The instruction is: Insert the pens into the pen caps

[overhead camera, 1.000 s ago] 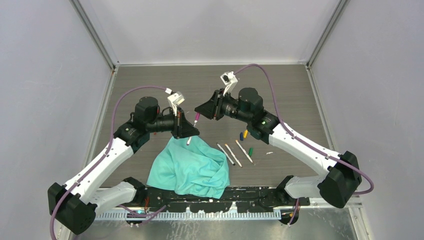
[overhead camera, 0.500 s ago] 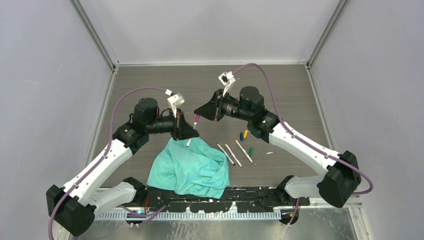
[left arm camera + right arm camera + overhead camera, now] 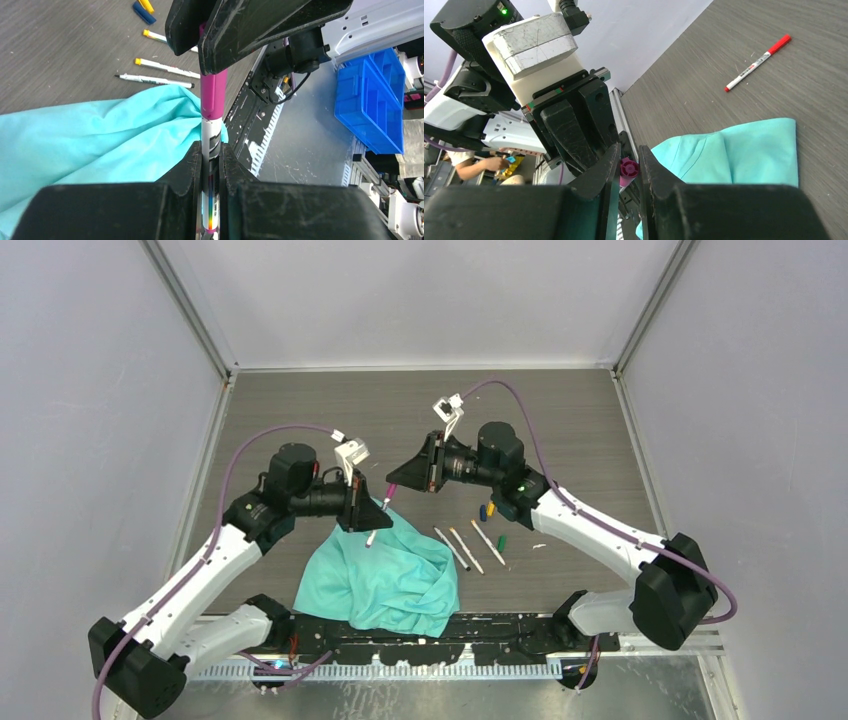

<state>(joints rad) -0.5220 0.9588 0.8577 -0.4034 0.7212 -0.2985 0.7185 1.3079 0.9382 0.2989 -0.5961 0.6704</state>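
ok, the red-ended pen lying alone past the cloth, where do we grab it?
Grip the red-ended pen mid-barrel on the white section, probably coming straight down and closing across its length. It lies flat on the bare table, well apart from the teal cloth, so there is room on both sides. The middle should keep it from tipping.

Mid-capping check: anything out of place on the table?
A crumpled teal cloth lies bunched at the near edge, right below the held pen and cap; it isn't part of the job. Nothing looks spilled or broken.
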